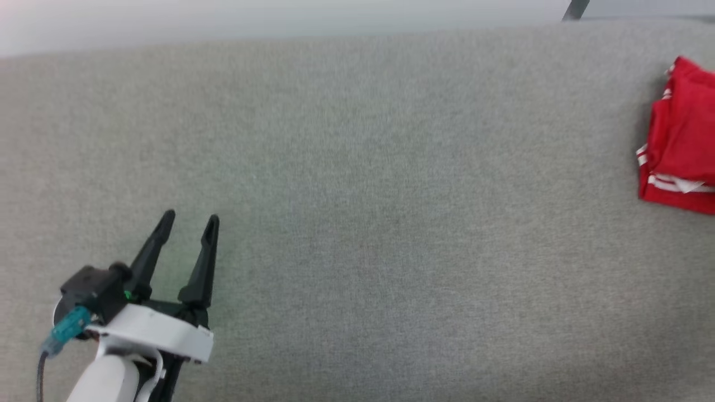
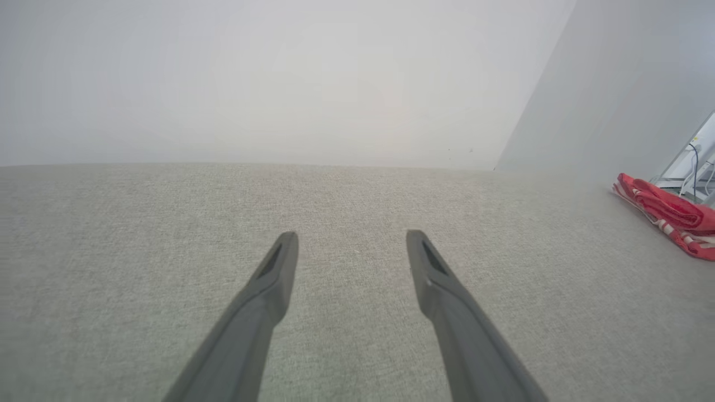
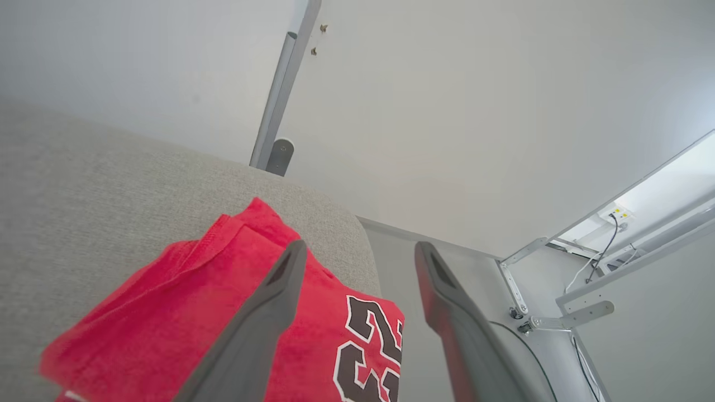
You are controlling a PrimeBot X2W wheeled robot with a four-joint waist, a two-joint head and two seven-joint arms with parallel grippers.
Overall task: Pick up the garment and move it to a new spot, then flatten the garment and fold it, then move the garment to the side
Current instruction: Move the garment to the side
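Observation:
The garment (image 1: 681, 139), a red jersey with red-white striped trim, lies folded at the far right of the grey padded surface (image 1: 357, 195). It appears again as a low red bundle (image 2: 670, 215) far right in the left wrist view. My left gripper (image 1: 190, 223) stands open at the lower left, nothing between its fingers, far from the garment. In its own wrist view my right gripper (image 3: 360, 254) is open just above the garment (image 3: 184, 312), whose black "23" print faces up near the surface's corner. Nothing is held.
The grey surface ends in a rounded corner (image 3: 346, 223) right beside the garment, with floor beyond. A grey metal post (image 3: 282, 100) stands against the pale wall (image 2: 279, 84). A metal frame with cables (image 3: 586, 279) stands further right.

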